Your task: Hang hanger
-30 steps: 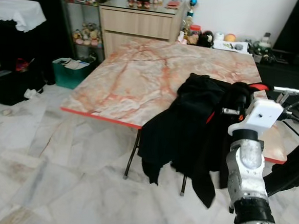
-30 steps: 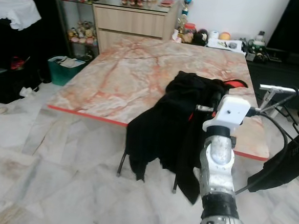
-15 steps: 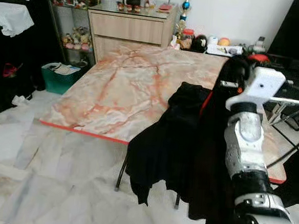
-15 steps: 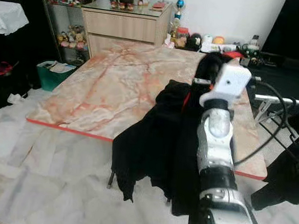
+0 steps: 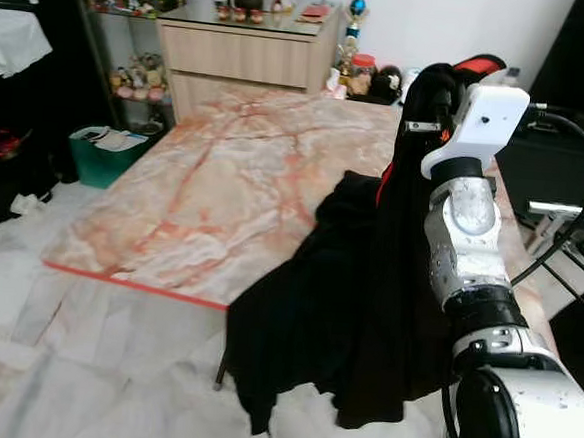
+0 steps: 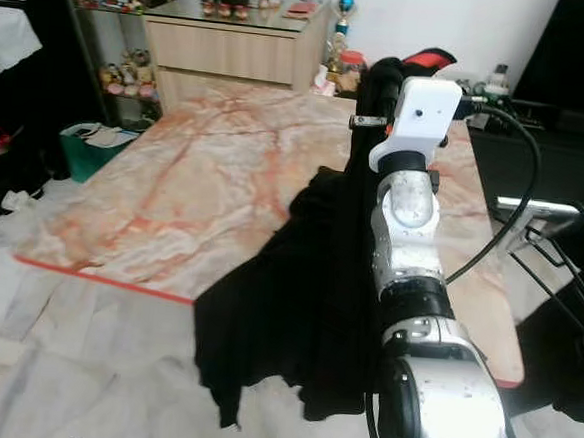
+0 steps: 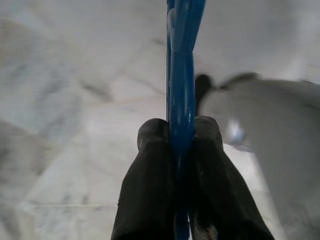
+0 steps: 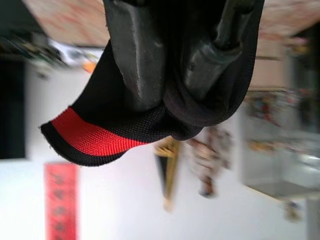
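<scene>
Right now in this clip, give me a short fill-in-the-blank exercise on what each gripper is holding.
1. The right gripper is shut on a ____ garment with red trim.
2. The left gripper is shut on a ____ hanger.
3. The garment's lower part drapes over the edge of the marble ____.

Missing words: black; blue; table

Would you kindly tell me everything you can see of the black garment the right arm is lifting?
The black garment is a soft woven piece with a red band at one edge. The right pincer is shut on its bunched top, holding it raised above the marble-patterned table. From there it hangs in long loose folds; part drapes over the table's near edge, and the ragged lower ends dangle toward the floor.
</scene>
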`<state>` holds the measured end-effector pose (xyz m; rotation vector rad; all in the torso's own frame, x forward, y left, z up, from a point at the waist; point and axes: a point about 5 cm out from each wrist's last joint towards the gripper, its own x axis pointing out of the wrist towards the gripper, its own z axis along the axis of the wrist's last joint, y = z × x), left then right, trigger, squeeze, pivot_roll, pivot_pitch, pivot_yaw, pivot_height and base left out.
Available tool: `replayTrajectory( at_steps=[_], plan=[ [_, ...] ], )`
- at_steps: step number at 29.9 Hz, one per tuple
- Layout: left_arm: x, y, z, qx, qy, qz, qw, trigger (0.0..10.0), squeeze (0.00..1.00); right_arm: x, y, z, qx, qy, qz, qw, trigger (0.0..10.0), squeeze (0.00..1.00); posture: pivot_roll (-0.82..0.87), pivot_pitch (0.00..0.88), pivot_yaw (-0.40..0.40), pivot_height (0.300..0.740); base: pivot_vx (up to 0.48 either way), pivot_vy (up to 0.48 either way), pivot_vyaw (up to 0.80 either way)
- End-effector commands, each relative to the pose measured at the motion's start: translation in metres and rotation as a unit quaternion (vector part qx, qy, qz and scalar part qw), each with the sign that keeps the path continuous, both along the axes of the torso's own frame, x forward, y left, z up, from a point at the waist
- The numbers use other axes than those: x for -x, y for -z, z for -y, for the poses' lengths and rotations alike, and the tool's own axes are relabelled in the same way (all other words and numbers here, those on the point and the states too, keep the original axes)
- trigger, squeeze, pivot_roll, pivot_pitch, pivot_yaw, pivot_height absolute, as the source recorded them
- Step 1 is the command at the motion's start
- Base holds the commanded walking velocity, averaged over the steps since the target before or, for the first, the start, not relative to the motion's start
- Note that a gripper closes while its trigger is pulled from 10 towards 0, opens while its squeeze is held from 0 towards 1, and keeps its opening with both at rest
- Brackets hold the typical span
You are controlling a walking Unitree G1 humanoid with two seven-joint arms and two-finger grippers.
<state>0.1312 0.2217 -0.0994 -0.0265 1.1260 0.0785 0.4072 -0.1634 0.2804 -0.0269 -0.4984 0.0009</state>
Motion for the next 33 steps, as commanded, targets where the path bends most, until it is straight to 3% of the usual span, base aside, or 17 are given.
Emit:
replayTrajectory(
  at_steps=[1, 5, 8, 11, 20, 29, 33],
  plan=[
    [0.005, 0.0, -0.009, -0.012, 0.003, -0.011, 1.0, 10.0, 0.0, 0.001, -0.025, -0.015, 0.012, -0.021, 0.043, 0.999, 10.0, 0.0, 0.13, 0.0, 0.007, 0.74, 0.296, 0.0, 0.0],
    [0.005, 0.0, -0.009, -0.012, 0.004, -0.012, 1.0, 10.0, 0.0, -0.001, -0.032, -0.014, -0.006, -0.027, 0.047, 0.999, 10.0, 0.0, 0.13, 0.0, 0.007, 0.74, 0.289, 0.0, 0.0],
    [0.005, 0.0, -0.009, -0.012, 0.003, -0.012, 1.0, 10.0, 0.0, -0.002, -0.036, -0.016, 0.021, -0.027, 0.049, 0.998, 10.0, 0.0, 0.13, 0.0, 0.007, 0.74, 0.289, 0.0, 0.0],
    [0.005, 0.0, -0.009, -0.012, 0.003, -0.012, 1.0, 10.0, 0.0, -0.003, -0.04, -0.017, 0.004, -0.035, 0.053, 0.998, 10.0, 0.0, 0.13, 0.0, 0.004, 0.74, 0.287, 0.0, 0.0],
    [0.006, 0.0, -0.009, -0.012, 0.003, -0.012, 1.0, 10.0, 0.0, -0.005, -0.041, -0.021, 0.019, -0.042, 0.044, 0.998, 10.0, 0.0, 0.13, 0.0, 0.004, 0.74, 0.287, 0.0, 0.0],
    [0.006, 0.0, -0.009, -0.013, 0.005, -0.013, 1.0, 10.0, 0.0, -0.008, -0.019, -0.023, 0.046, -0.043, -0.003, 0.998, 10.0, 0.0, 0.13, 0.0, 0.005, 0.74, 0.285, 0.0, 0.0],
    [0.007, 0.0, -0.009, -0.013, 0.004, -0.013, 1.0, 10.0, 0.0, -0.009, 0.005, -0.02, 0.056, -0.032, -0.047, 0.997, 10.0, 0.0, 0.13, 0.0, 0.003, 0.74, 0.065, 0.0, 0.0]
  ],
)
